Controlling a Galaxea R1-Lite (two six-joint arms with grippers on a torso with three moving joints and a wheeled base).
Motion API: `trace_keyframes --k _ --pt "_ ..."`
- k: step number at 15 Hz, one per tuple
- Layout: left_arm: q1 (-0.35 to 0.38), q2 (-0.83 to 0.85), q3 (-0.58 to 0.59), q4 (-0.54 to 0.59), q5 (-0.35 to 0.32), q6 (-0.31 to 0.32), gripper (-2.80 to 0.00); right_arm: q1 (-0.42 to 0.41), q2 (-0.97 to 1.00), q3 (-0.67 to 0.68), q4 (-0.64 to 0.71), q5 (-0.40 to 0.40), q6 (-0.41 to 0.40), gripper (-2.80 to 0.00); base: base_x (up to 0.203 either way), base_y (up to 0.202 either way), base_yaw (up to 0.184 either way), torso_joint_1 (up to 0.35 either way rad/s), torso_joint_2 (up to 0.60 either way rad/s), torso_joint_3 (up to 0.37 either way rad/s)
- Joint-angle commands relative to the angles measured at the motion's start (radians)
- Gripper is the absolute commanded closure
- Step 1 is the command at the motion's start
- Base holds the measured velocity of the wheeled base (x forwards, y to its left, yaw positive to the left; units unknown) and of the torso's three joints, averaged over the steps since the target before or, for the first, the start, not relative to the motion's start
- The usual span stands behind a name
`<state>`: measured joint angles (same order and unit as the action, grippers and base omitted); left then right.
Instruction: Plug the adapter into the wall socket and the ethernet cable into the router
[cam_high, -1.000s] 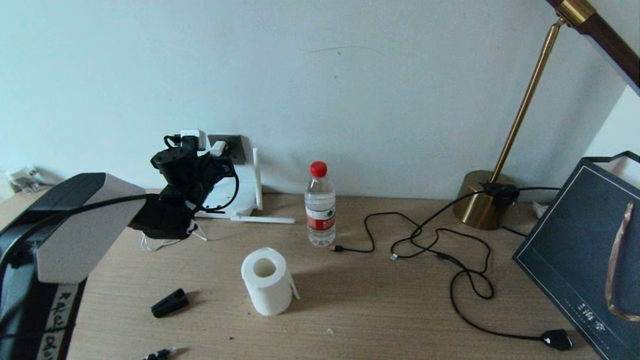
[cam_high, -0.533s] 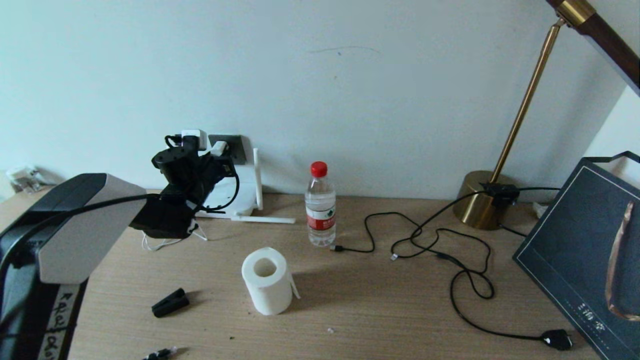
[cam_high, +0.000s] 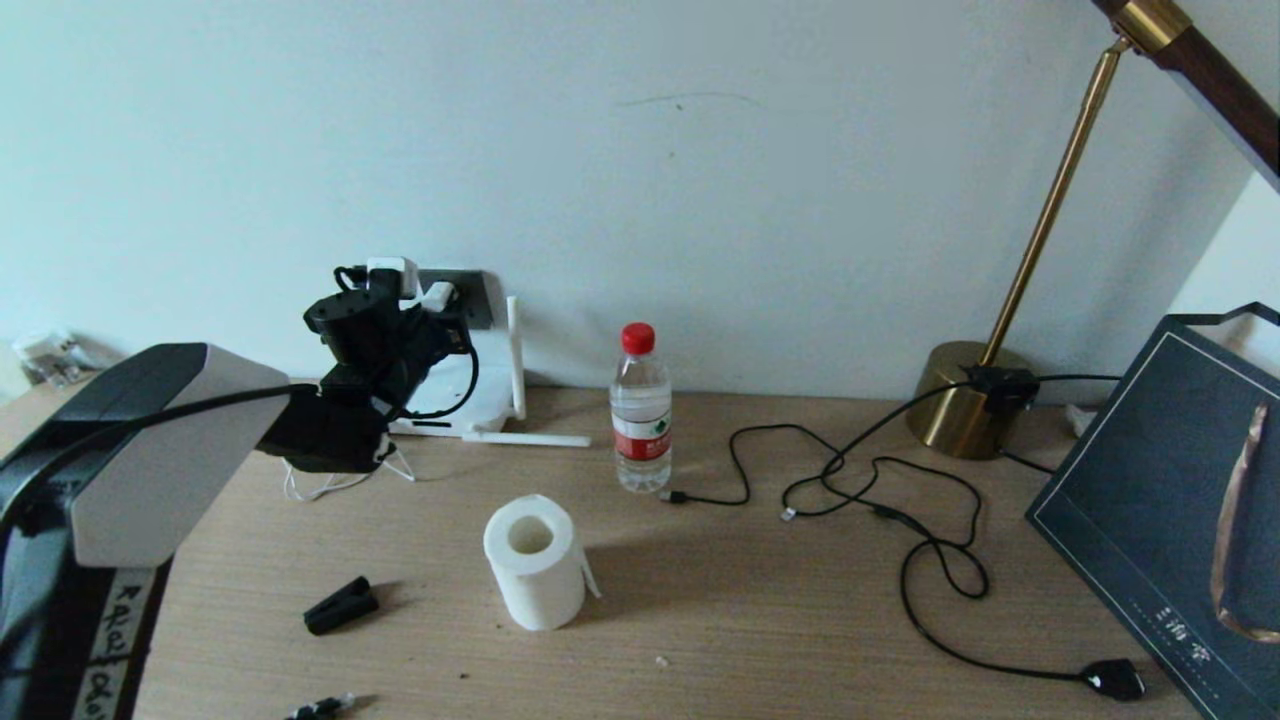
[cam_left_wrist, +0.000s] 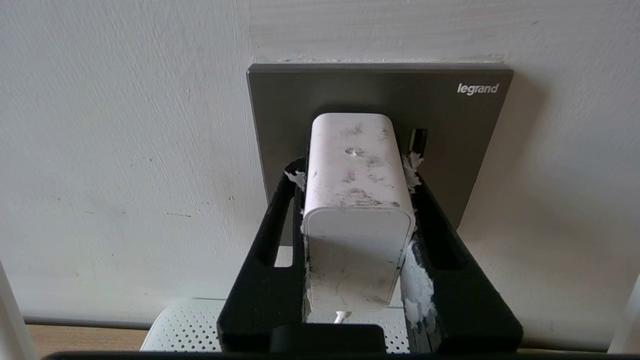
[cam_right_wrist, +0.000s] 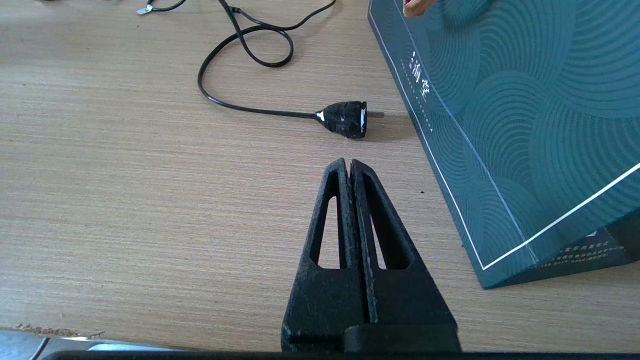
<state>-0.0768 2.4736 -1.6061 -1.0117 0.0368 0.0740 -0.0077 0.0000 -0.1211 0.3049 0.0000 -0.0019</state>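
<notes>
Now, with your left gripper (cam_left_wrist: 357, 200) fingers clamped on the adapter (cam_left_wrist: 356, 200), press it squarely into the wall socket (cam_left_wrist: 450, 130) before letting go.

Left arm reaches to 11 o'clock; left gripper (cam_left_wrist: 357, 175) fingers (cam_left_wrist: 272, 225) clamped, level. Right gripper (cam_right_wrist: 349, 167) low, fingers (cam_right_wrist: 332, 220) pressed together, pointing 12 o'clock.

Adapter (cam_left_wrist: 356, 200) prongs hidden against socket (cam_left_wrist: 465, 130)

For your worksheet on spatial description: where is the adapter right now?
The adapter is against the wall socket, left of centre in the head view, held between the left gripper's fingers, above the router.
</notes>
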Motion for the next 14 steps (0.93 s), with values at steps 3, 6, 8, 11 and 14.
trace_keyframes --k 3,6,8,11,14 --pt "0.0 0.01 -0.006 -0.015 0.0 0.001 0.0 0.0 0.0 0.0 0.002 0.0 0.0 0.0 0.0 0.0 0.0 0.0 0.0 0.0" --pt "0.0 0.022 -0.004 -0.015 0.0 0.001 0.0 0.0 0.0 0.0 0.002 0.0 0.0 0.0 0.0 0.0 0.0 0.0 0.0 0.0" --pt "0.0 0.025 -0.008 -0.01 0.0 0.001 0.0 0.0 0.0 0.0 0.002 0.0 0.0 0.0 0.0 0.0 0.0 0.0 0.0 0.0" --pt "0.0 0.025 -0.034 0.002 0.0 0.001 0.0 0.0 0.002 0.0 0.002 0.0 0.0 0.0 0.0 0.0 0.0 0.0 0.0 0.0" --pt "0.0 0.026 -0.058 0.03 0.0 0.001 0.0 0.0 0.0 0.0 0.002 0.0 0.0 0.0 0.0 0.0 0.0 0.0 0.0 0.0"
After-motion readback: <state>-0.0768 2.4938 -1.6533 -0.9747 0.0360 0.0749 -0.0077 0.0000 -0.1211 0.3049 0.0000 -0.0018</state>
